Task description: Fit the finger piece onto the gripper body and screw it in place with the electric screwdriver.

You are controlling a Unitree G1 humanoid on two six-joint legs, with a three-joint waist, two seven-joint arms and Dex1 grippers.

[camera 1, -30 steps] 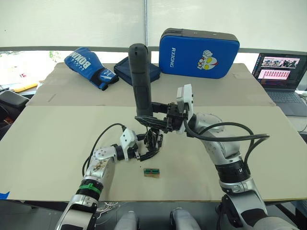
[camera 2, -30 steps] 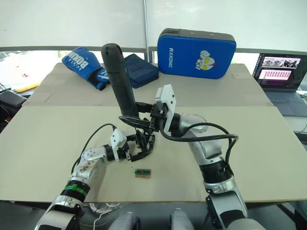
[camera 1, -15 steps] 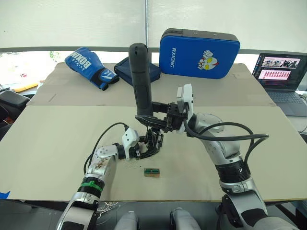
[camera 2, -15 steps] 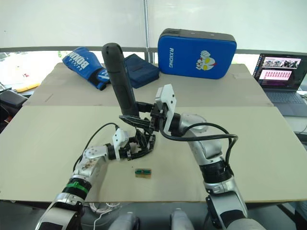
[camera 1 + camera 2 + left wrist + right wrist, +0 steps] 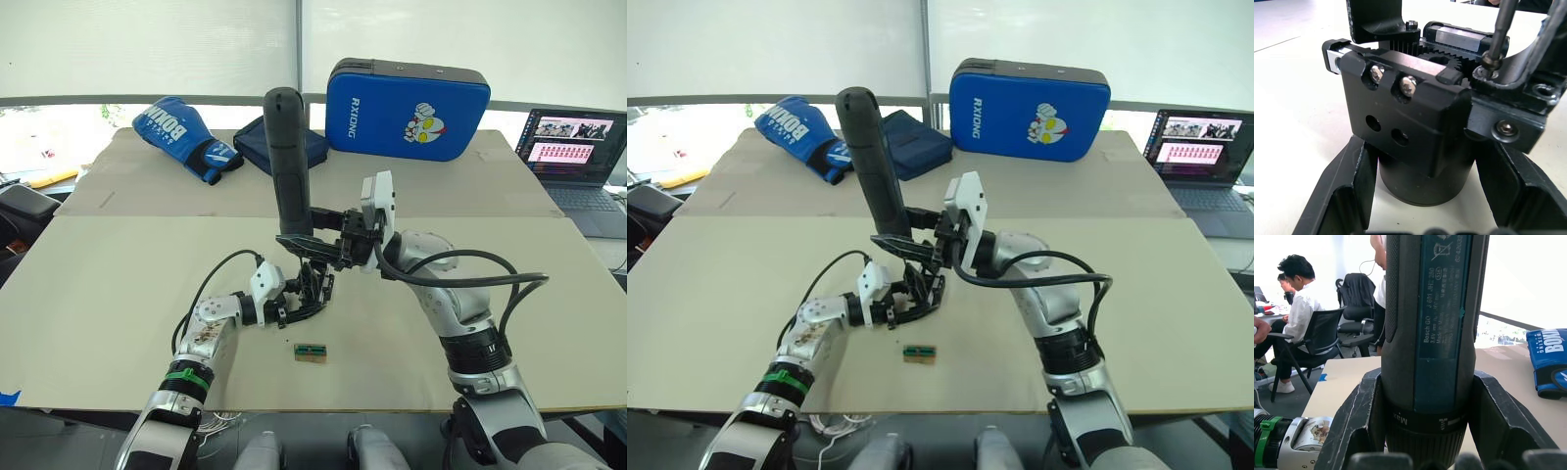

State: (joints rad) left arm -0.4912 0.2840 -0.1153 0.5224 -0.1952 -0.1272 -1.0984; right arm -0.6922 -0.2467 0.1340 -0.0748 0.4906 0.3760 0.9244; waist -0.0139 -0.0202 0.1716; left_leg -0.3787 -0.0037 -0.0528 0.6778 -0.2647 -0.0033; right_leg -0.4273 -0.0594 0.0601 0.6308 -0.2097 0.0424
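Observation:
The gripper body (image 5: 312,287) stands on its round base at the middle of the table. In the left wrist view its block (image 5: 1400,112) shows two screws, and my left gripper (image 5: 291,309) is shut on the round base (image 5: 1425,181), one finger on each side. The electric screwdriver (image 5: 287,166) stands almost upright above it, with my right gripper (image 5: 310,241) shut on its lower end (image 5: 1432,333). Its thin bit (image 5: 1497,34) comes down onto a screw in a black piece on the body's far side, apparently the finger piece (image 5: 1528,81).
A small green-and-tan block (image 5: 310,352) lies just in front of the gripper body. At the back of the table are a blue boxing glove (image 5: 186,137), a dark blue pouch (image 5: 250,142) and a blue pad (image 5: 407,96). A laptop (image 5: 573,147) sits far right.
My left gripper has slid slightly toward the gripper body and closed in around its base. The right arm and the screwdriver have stayed put.

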